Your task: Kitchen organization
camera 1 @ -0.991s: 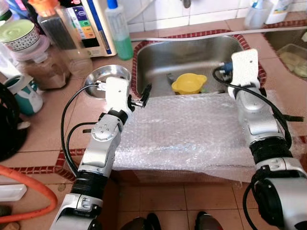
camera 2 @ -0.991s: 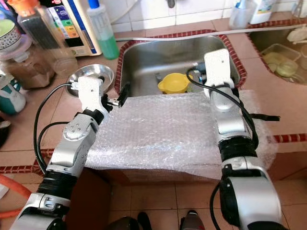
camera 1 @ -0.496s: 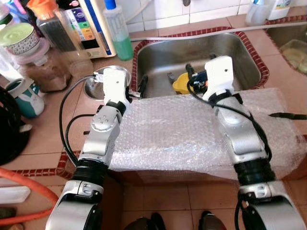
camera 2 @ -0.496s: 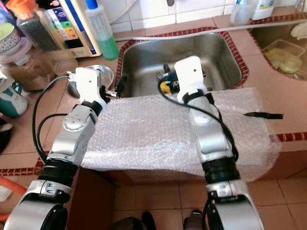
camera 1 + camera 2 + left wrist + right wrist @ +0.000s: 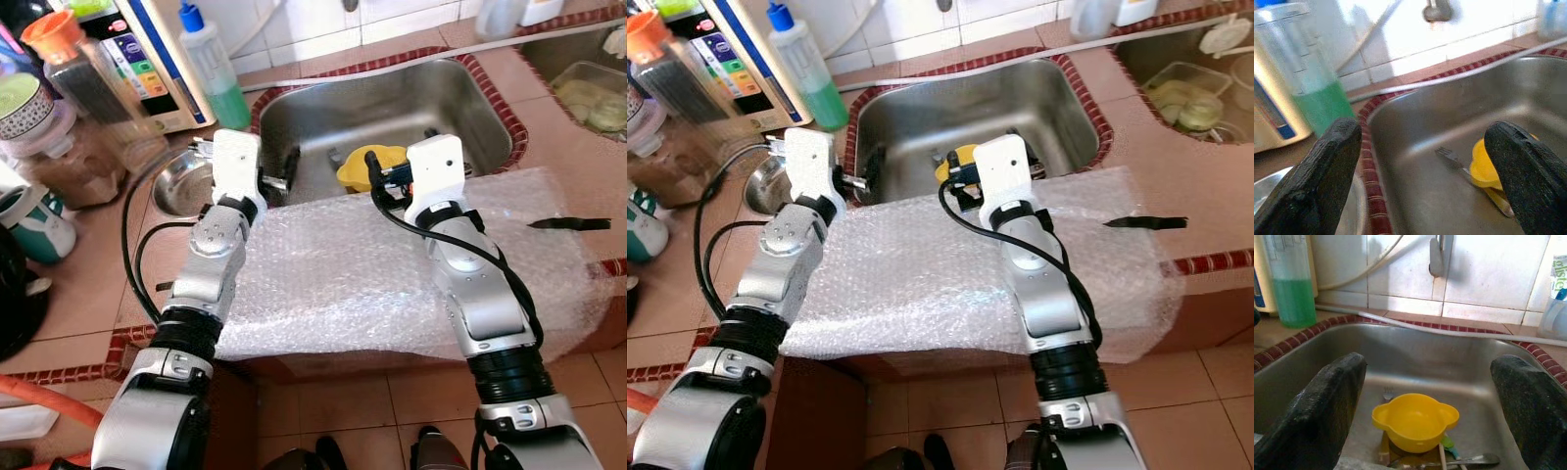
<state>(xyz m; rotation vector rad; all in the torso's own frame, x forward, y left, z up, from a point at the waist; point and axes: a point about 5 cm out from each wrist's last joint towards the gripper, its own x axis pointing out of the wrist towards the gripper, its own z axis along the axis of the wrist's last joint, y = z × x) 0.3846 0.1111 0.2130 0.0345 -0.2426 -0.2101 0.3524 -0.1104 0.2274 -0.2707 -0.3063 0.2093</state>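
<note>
A yellow bowl (image 5: 361, 168) with two small handles lies on the floor of the steel sink (image 5: 460, 93), on top of some cutlery (image 5: 1449, 461). My right gripper (image 5: 400, 147) hangs open at the sink's near rim, just above and before the yellow bowl (image 5: 1415, 421), which sits between the lines of its two fingers. My left gripper (image 5: 285, 176) is open at the sink's near left corner, holding nothing, with the bowl (image 5: 1488, 164) off to one side. Both forearms reach over a sheet of bubble wrap (image 5: 343, 274).
Bubble wrap covers the counter in front of the sink and hangs over its edge. A green soap bottle (image 5: 211, 69), jars (image 5: 83, 88) and a steel bowl (image 5: 181, 186) stand left of the sink. A second basin (image 5: 588, 93) holds dishes at the right. The tap (image 5: 1436, 254) hangs behind.
My right gripper has swung left from the sink's right side to just before the yellow bowl. The left gripper has stayed at the left corner. The camera view has shifted.
</note>
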